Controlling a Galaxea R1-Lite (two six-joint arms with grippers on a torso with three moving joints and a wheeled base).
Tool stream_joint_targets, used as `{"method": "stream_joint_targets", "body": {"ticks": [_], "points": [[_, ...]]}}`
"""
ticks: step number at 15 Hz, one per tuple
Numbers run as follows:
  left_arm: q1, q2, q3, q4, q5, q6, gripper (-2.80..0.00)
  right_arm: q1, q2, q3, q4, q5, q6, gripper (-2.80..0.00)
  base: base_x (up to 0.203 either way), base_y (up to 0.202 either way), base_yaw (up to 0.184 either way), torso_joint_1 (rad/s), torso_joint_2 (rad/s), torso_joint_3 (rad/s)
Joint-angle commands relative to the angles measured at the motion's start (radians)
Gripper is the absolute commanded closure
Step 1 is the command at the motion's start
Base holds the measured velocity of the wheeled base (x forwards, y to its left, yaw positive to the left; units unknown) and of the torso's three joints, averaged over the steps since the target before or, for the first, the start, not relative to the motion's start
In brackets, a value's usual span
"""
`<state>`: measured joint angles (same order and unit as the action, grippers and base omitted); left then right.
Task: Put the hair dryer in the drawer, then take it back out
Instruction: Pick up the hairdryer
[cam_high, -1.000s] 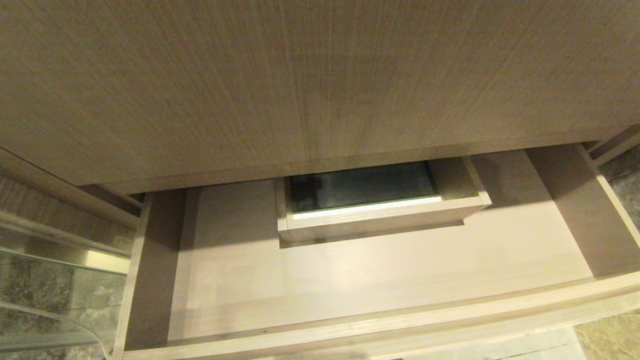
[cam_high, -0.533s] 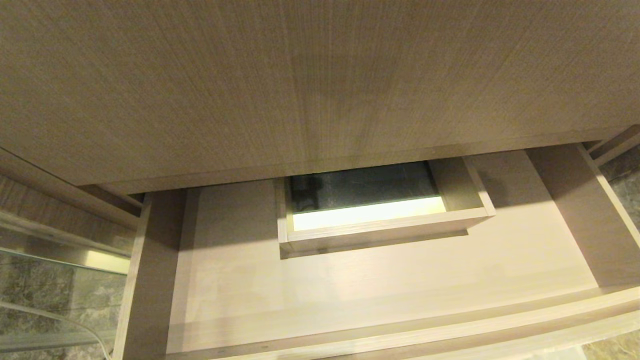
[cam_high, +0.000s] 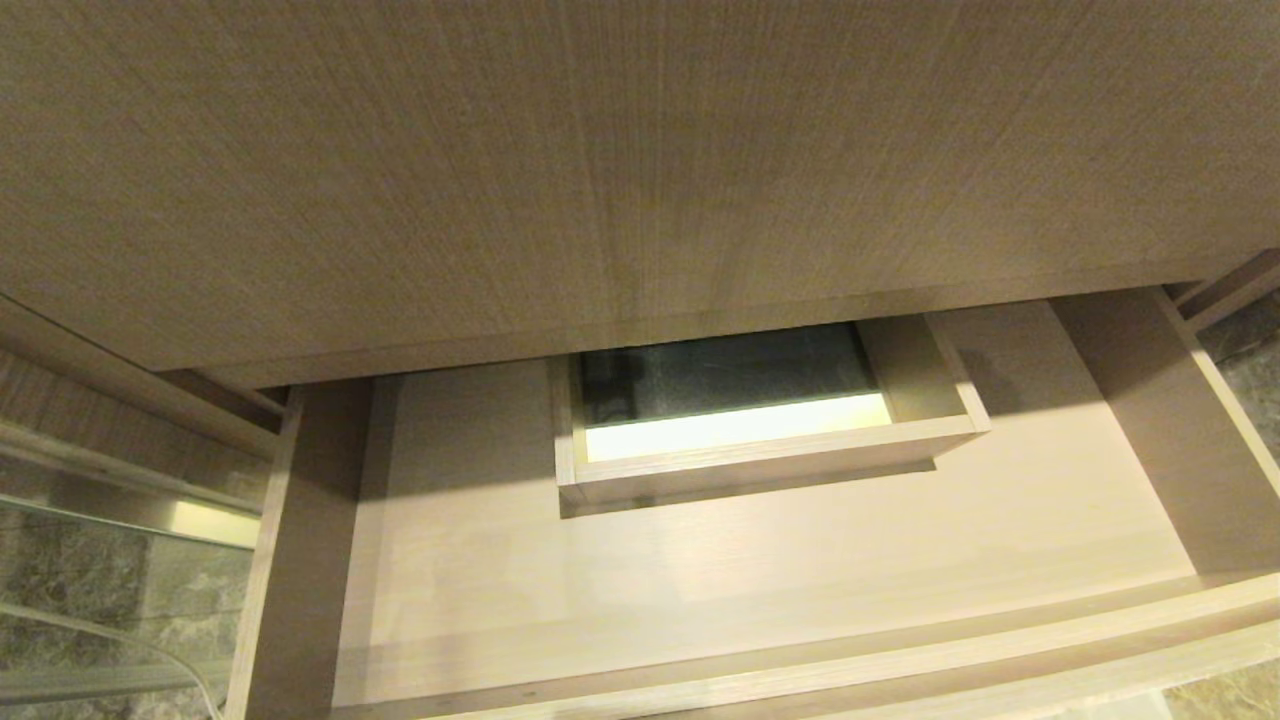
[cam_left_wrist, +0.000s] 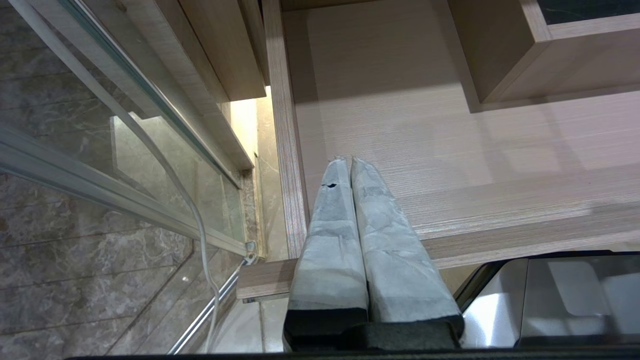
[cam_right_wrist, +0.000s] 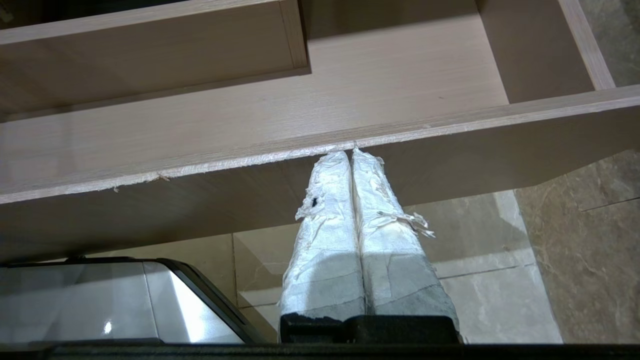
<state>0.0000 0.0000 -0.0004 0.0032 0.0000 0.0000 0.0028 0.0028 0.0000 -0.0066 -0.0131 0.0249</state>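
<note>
The head camera looks steeply down into the open drawer (cam_high: 760, 560) from close above, while both wrist cameras view it from outside its front, sharing its floor and boxed cut-out (cam_high: 765, 455).

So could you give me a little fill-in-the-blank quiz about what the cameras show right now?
1. The drawer stands pulled ____.
2. The fingers of the left gripper are pressed ____, with nothing between them.
3. The boxed cut-out sits at the ____ of the drawer.
4. The tips of the right gripper point at the drawer's ____ edge.

Missing words: open; together; back; front
</note>
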Motion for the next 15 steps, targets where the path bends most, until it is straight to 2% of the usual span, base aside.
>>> {"method": "stream_joint_targets", "body": {"ticks": [1,11,15], "points": [[0.0,0.0,0.0,0.0,0.0,0.0,0.0,0.0,-0.003,0.0,0.0,-0.001,0.0,0.0,0.0,0.0,0.0,0.0,0.0,0.0],[0.0,-0.002,-0.001,0.0,0.0,0.0,0.0,0.0,-0.003,0.0,0.002,-0.001,0.001,0.0,0.0,0.0,0.0,0.0,0.0,0.0],[0.0,-0.001,0.0,0.0,0.0,0.0,0.0,0.0,-0.003,0.0,0.002,-0.001,0.004,0.0,0.0,0.0,0.0,0.187,-0.1,-0.076]]}}
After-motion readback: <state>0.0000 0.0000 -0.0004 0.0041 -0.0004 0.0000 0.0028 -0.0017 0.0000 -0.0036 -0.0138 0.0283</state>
